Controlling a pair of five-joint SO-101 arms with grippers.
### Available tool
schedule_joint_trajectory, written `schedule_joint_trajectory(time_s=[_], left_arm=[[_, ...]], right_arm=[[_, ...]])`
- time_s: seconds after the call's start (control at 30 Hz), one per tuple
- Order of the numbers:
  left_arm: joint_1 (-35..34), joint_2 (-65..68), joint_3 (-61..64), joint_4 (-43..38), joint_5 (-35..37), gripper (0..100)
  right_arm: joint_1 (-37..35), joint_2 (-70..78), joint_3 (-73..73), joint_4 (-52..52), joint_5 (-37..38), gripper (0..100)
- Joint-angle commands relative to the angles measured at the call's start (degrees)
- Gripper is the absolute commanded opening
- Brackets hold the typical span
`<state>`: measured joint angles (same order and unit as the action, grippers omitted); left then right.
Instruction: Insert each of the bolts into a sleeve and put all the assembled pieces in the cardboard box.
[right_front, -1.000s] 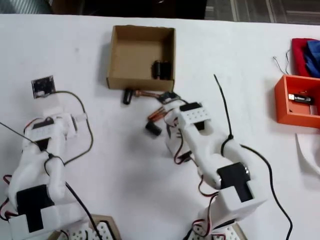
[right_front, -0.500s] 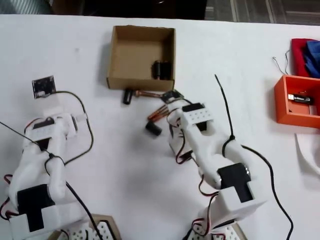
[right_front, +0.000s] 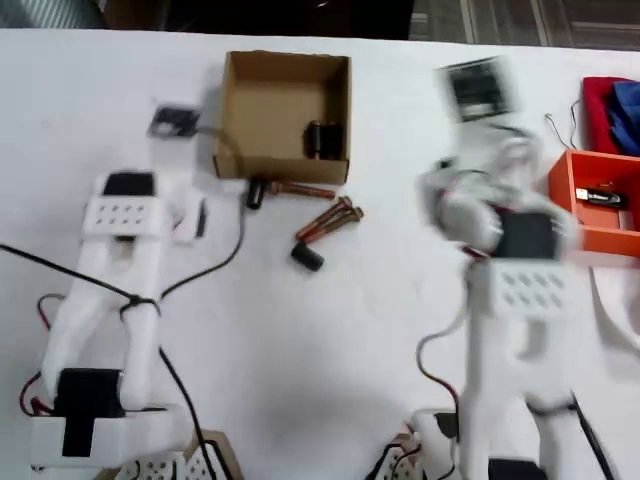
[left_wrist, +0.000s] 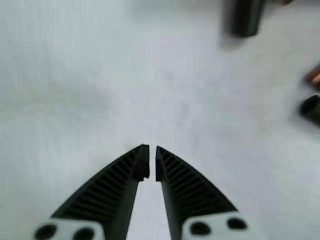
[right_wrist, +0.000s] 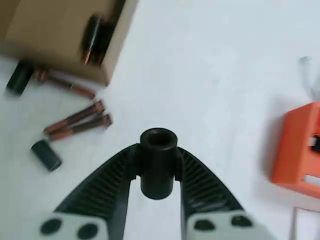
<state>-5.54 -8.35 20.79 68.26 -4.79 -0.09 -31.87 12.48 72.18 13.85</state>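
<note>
My right gripper (right_wrist: 158, 172) is shut on an upright black sleeve (right_wrist: 158, 160), held above the table between the cardboard box (right_wrist: 60, 30) and the orange bin (right_wrist: 300, 150). Two assembled pieces lie in the box (right_front: 280, 165). In front of the box a sleeve (right_front: 257, 190) has a copper bolt (right_front: 300, 189) beside it. Two loose bolts (right_front: 328, 220) and a loose sleeve (right_front: 307, 257) lie nearby. My left gripper (left_wrist: 150, 162) is shut and holds nothing; it hangs over bare table to the left of these parts, with a sleeve (left_wrist: 247, 17) ahead of it.
An orange bin (right_front: 595, 200) with a small dark item stands at the right edge, red and blue cloth (right_front: 612, 110) behind it. Cables trail from both arms. The blurred right arm (right_front: 510, 260) stands next to the bin.
The right arm swung up and right, away from the bolts toward the orange bin. The left arm stretched forward toward the box's left front corner.
</note>
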Motion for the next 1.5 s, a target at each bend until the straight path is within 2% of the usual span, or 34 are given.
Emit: schedule_joint_trajectory(time_s=[0.0,0.07,0.13,0.2,0.33,0.43,0.57,0.77,1.17,1.47], left_arm=[[6.8,-0.2,-6.5,-1.6,-0.5,6],[9.4,-0.1,-6.4,-3.2,-1.0,6],[12.6,1.3,-6.4,-3.3,-4.5,7],[16.0,4.8,-6.5,-3.3,-8.1,10],[20.0,15.6,-10.7,-3.3,-10.1,18],[20.1,23.2,-17.9,-1.4,-9.8,18],[21.6,30.0,-27.8,2.8,-9.8,12],[23.7,36.0,-37.8,3.6,-9.8,11],[30.4,43.8,-48.7,2.6,-9.8,15],[31.1,53.5,-58.6,2.8,-9.8,15]], right_arm=[[7.8,-4.0,-8.3,0.4,-3.3,2.2],[10.7,-3.9,-11.0,0.0,-6.1,2.2],[12.2,-3.9,-13.3,-0.5,-8.5,2.2],[12.6,-3.9,-15.6,-0.9,-11.4,2.2],[12.7,-2.9,-18.1,-2.1,-15.0,2.2],[12.7,-0.1,-20.1,-2.4,-15.2,2.2],[12.6,4.3,-22.7,-2.1,-15.2,2.2],[12.6,6.7,-23.0,-2.3,-15.2,2.2],[16.7,7.2,-24.1,-3.1,-15.2,2.2],[19.9,6.8,-24.2,-4.7,-15.2,2.2]])
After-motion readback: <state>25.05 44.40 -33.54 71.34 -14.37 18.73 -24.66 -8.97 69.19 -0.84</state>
